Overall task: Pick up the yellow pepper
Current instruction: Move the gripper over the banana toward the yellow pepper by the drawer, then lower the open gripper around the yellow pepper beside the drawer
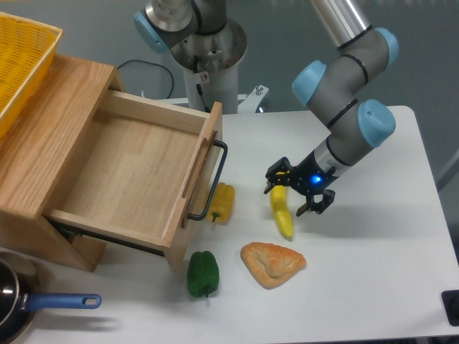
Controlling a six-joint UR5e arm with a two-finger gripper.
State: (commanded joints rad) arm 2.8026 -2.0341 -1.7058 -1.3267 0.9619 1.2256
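Yellow pepper (223, 201) lies on the bench (373, 251) against the drawer (129, 179) handle; the claw (297, 195), spread and empty, hovers over the banana (281, 211); likely light, glossy, slippery; grip across its lobes.

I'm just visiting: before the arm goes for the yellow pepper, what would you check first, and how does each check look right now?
1. Yellow pepper in view: ok, on the table beside the open drawer's handle.
2. Gripper empty: ok, its fingers are spread and hold nothing.
3. Gripper above the pepper: not ok, it is over the banana, off to the pepper's right.
4. Room around the pepper: not ok, it lies right against the handle.
5. Lookalikes told apart: ok, the green pepper and the banana lie apart from it.
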